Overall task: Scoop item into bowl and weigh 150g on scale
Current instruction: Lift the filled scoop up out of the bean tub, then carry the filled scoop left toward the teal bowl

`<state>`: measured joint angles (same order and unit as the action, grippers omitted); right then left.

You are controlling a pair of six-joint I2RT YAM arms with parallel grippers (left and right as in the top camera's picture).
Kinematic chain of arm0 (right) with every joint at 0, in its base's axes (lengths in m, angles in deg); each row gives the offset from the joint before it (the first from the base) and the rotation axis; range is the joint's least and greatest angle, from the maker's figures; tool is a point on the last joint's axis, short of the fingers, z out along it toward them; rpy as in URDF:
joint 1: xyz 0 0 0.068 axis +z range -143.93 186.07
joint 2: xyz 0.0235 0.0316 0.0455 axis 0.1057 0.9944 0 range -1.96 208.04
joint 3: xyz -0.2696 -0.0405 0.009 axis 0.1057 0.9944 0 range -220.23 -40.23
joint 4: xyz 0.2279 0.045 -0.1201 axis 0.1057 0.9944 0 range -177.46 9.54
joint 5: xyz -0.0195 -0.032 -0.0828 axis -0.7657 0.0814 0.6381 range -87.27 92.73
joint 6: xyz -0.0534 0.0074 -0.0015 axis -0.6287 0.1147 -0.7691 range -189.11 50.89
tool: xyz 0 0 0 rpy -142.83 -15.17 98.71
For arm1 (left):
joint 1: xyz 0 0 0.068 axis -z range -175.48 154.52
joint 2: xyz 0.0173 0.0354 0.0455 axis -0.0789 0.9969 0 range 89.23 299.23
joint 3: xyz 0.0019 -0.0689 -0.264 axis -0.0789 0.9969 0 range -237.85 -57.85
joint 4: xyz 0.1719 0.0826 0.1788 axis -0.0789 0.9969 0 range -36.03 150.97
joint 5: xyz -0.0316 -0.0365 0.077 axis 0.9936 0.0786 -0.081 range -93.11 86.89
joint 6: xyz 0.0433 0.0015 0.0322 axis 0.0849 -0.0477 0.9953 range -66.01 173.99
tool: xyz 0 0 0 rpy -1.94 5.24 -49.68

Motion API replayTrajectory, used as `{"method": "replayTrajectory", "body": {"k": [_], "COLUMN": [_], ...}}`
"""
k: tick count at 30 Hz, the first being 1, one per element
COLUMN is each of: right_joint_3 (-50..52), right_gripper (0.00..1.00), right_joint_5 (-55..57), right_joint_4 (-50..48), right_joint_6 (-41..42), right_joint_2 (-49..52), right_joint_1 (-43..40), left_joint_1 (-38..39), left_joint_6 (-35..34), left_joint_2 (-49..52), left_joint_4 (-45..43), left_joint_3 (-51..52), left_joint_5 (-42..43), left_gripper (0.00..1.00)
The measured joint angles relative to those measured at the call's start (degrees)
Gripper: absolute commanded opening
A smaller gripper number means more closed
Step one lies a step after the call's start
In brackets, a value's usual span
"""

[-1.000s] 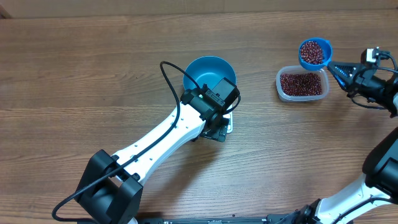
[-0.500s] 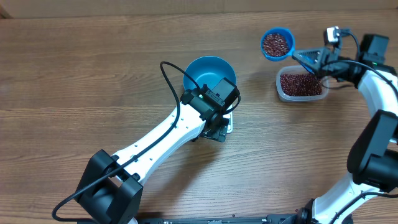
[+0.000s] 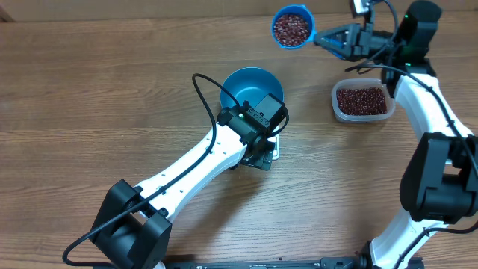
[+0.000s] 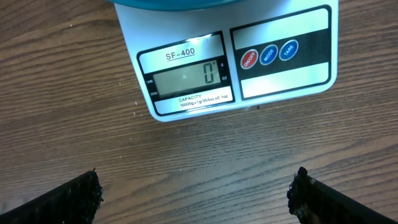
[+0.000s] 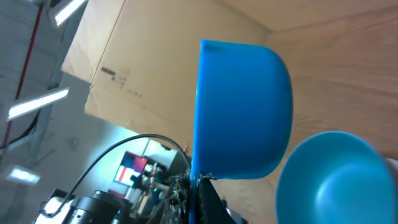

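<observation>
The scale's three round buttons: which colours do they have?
One red, two blue buttons; the left wrist view shows them best.

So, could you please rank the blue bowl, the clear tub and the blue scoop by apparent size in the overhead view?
1. blue bowl, though the left arm hides part of it.
2. clear tub.
3. blue scoop; held aloft nearer the camera, yet it looks smallest.

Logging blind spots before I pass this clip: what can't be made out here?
Scale: overhead, the left arm covers nearly all of it; left wrist view, the top edge cuts off its platform.
Bowl: overhead, the arm hides its near side; left wrist view shows only a sliver.
Beans in the scoop: right wrist view shows only the underside.
</observation>
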<state>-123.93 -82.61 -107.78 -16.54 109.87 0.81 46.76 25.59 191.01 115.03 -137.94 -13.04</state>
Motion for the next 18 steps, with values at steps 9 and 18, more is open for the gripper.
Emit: {"method": "replayTrajectory", "body": {"k": [9, 18], "right_joint_3": [0.00, 0.00], "right_gripper": [0.04, 0.04], "right_joint_5": [2.16, 11.52], "right_joint_4": [-0.22, 3.76], "right_joint_6": [3.76, 1.84], "right_joint_2": [0.00, 0.00], "right_joint_1": [3.26, 3.08], "left_joint_1": [0.00, 0.00], "left_joint_6": [0.00, 0.00], "left_joint_2": [0.00, 0.00], "left_joint_4": [0.00, 0.00], "left_joint_3": [0.00, 0.00], "left_joint_5": [0.00, 0.00], "left_gripper": [0.99, 1.00]}}
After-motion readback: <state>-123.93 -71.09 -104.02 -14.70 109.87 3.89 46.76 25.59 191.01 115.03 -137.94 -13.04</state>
